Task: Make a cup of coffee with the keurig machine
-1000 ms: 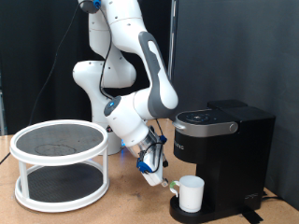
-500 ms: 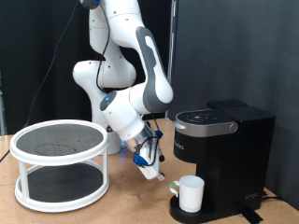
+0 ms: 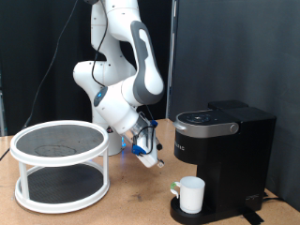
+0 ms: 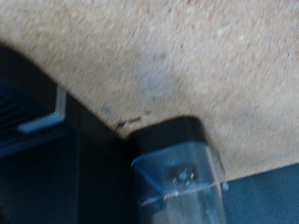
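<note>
The cup (image 3: 192, 193), a small white mug with a greenish handle, stands on the round drip base of the black keurig machine (image 3: 223, 150), under its closed lid. My gripper (image 3: 150, 158) hangs over the wooden table to the exterior view's left of the machine, apart from the cup and above its level. It holds nothing and looks open. The blurred wrist view shows one clear-padded finger (image 4: 177, 173) over bare tabletop, with a dark mass beside it; the cup does not show there.
A white two-tier round rack (image 3: 61, 164) with dark mesh shelves stands at the exterior view's left on the wooden table (image 3: 131, 202). The robot's base is behind, against a black curtain.
My gripper has drawn back from the cup, moving up and to the exterior view's left. The cup stays on the drip base.
</note>
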Motion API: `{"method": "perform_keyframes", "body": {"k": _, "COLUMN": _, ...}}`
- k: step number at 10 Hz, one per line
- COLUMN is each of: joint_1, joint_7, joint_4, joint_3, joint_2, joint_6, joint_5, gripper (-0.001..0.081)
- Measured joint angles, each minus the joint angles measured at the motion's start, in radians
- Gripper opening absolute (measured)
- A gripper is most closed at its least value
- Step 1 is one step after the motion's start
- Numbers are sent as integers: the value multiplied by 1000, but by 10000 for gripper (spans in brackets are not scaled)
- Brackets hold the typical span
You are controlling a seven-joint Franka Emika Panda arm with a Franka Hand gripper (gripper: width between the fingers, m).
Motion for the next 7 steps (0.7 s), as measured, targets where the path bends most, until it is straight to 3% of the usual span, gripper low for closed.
{"method": "perform_keyframes", "body": {"k": 2, "joint_1": -2, "joint_7": 18, "joint_4": -21, "joint_3": -11, "joint_2": -88, "joint_6": -51, "joint_5": -5, "gripper": 734}}
{"method": "perform_keyframes", "body": {"k": 5, "joint_1": -13, "joint_7": 114, "joint_4": -32, "joint_3": -51, "joint_2": -210, "joint_6": -186, "joint_5": -115, "gripper": 734}}
{"method": "perform_keyframes", "body": {"k": 7, "joint_1": -12, "joint_7": 89, "joint_4": -21, "joint_3": -50, "joint_2": -206, "joint_6": -182, "joint_5": -101, "gripper": 734}}
